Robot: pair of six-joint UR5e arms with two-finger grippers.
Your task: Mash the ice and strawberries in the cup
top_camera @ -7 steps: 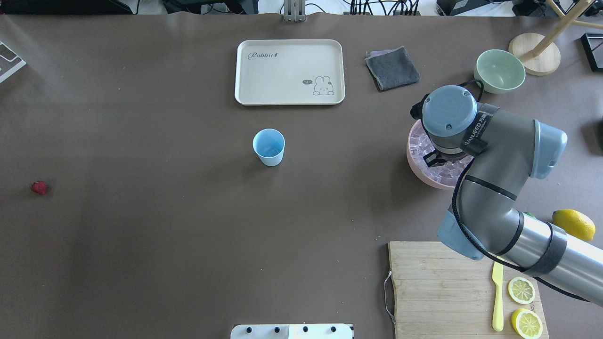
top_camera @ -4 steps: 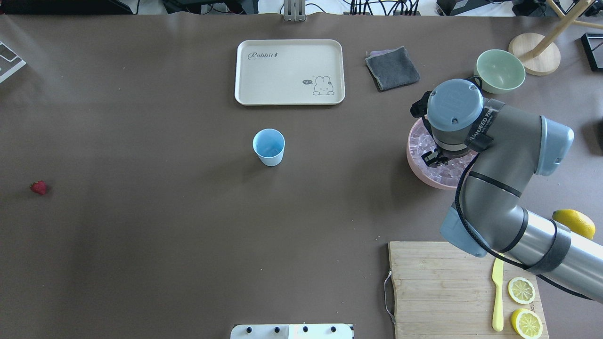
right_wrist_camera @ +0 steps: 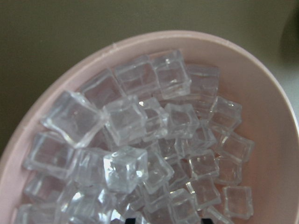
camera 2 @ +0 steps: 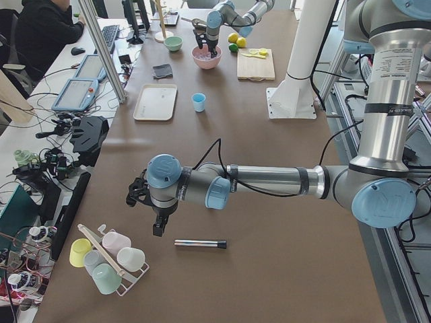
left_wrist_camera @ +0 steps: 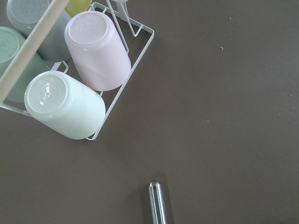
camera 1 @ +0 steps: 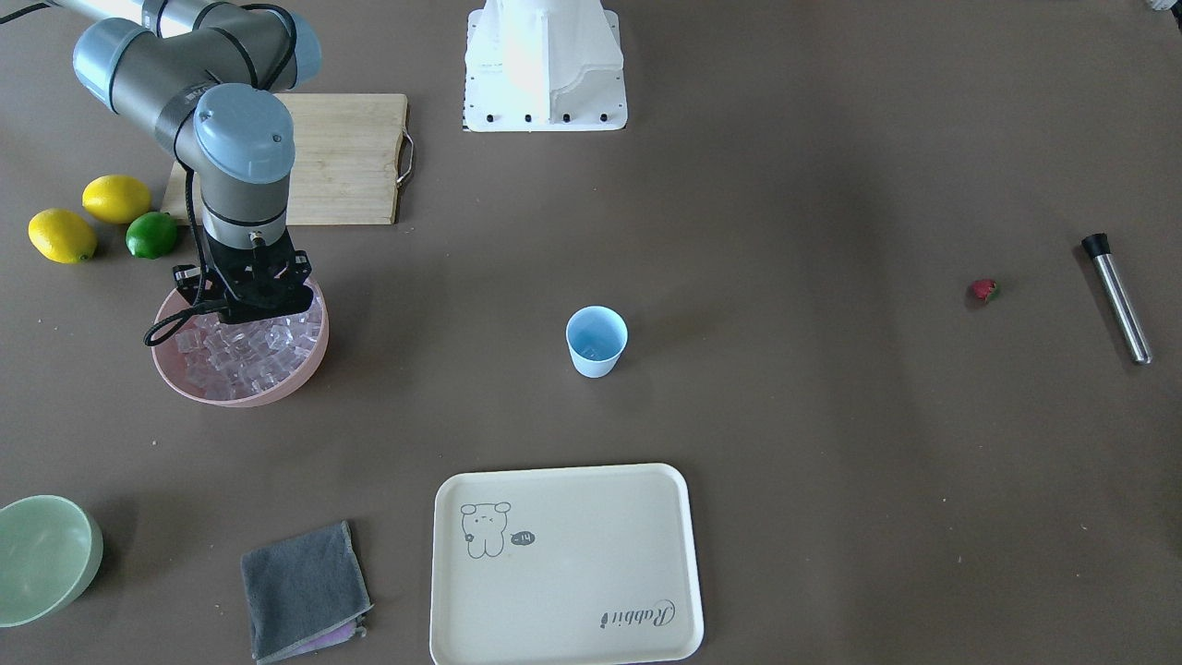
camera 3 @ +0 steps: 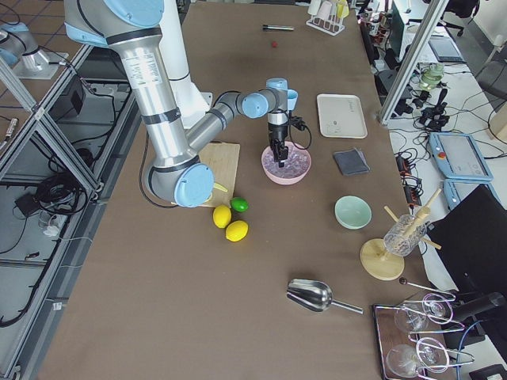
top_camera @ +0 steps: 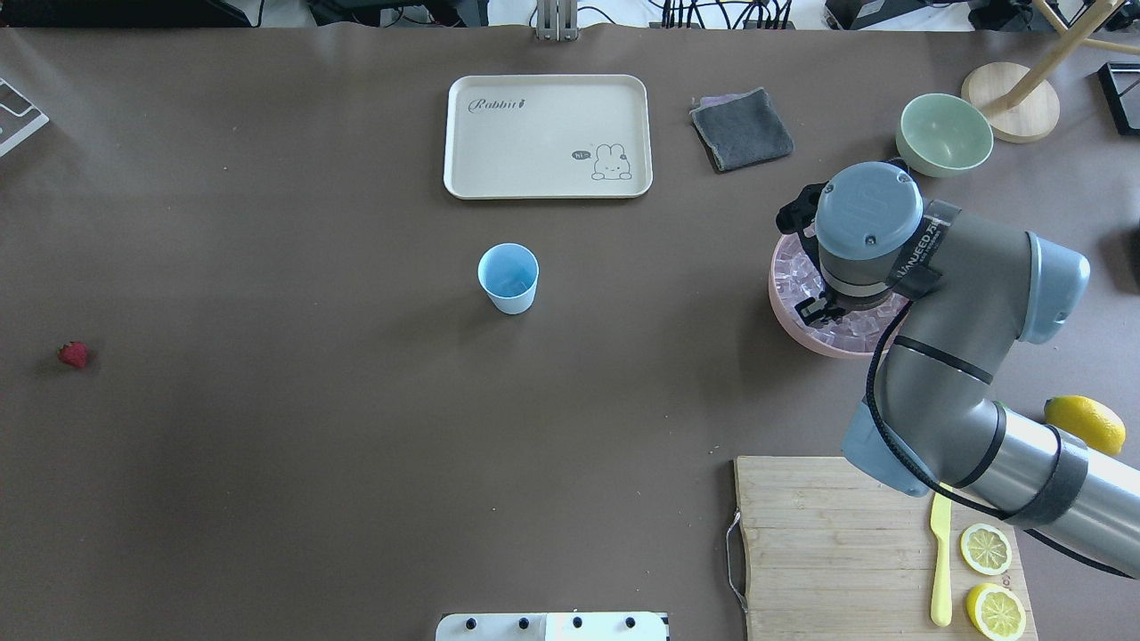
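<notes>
The pale-blue cup (top_camera: 508, 278) stands upright mid-table, also in the front view (camera 1: 596, 342). The pink bowl (top_camera: 782, 319) at the right holds many clear ice cubes (right_wrist_camera: 140, 140). My right gripper (camera 1: 247, 314) points down at a slant into this bowl, its fingertips at the ice (camera 1: 242, 358). In the right wrist view its two dark fingertips (right_wrist_camera: 208, 217) stand apart, open, with nothing between them. The strawberry (top_camera: 74, 354) lies alone at the far left. My left gripper (camera 2: 156, 229) hangs over the table beside a steel muddler (camera 2: 201, 243); I cannot tell if it is open or shut.
A cream tray (top_camera: 548, 135), grey cloth (top_camera: 742, 129) and pale-green bowl (top_camera: 944, 133) sit at the back. A cutting board (top_camera: 819, 543) with a yellow knife (top_camera: 940, 565) and lemon halves is front right, a lemon (top_camera: 1085, 424) beside it. A cup rack (left_wrist_camera: 70, 74) stands near the muddler (left_wrist_camera: 156, 203).
My right wrist has shifted a little to the right over the pink bowl, with the gripper still down among the ice. Cup and strawberry have not moved.
</notes>
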